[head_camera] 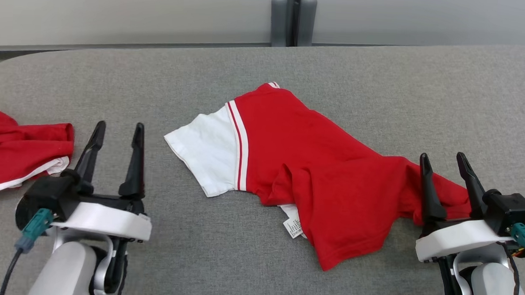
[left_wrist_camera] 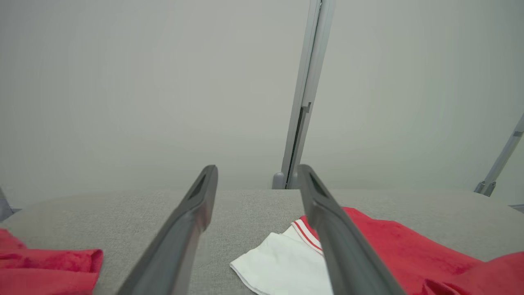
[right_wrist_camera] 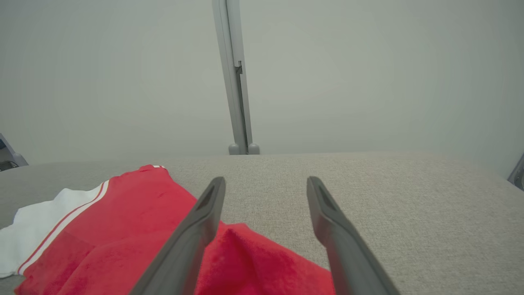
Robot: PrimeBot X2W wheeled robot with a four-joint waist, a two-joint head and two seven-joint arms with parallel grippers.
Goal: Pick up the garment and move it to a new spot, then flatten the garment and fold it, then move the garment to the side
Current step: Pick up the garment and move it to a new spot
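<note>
Red T-shirt [head_camera: 314, 176] lies crumpled at counter [head_camera: 381, 73] centre, white sleeve [head_camera: 202, 151] toward 9 o'clock. Left gripper [head_camera: 119, 130] at 7 o'clock: fingers spread, empty, clear of shirt. Right gripper [head_camera: 442, 159] at 4 o'clock: fingers spread over shirt's edge. Second red garment [head_camera: 18, 154] at 9 o'clock.

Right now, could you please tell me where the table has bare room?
Bare: the far strip of the table between the shirt and the wall, widest far right; also the near edge between the left gripper and the shirt's hem. Crowded: the left edge, where a second red garment lies, and around the right gripper.
</note>
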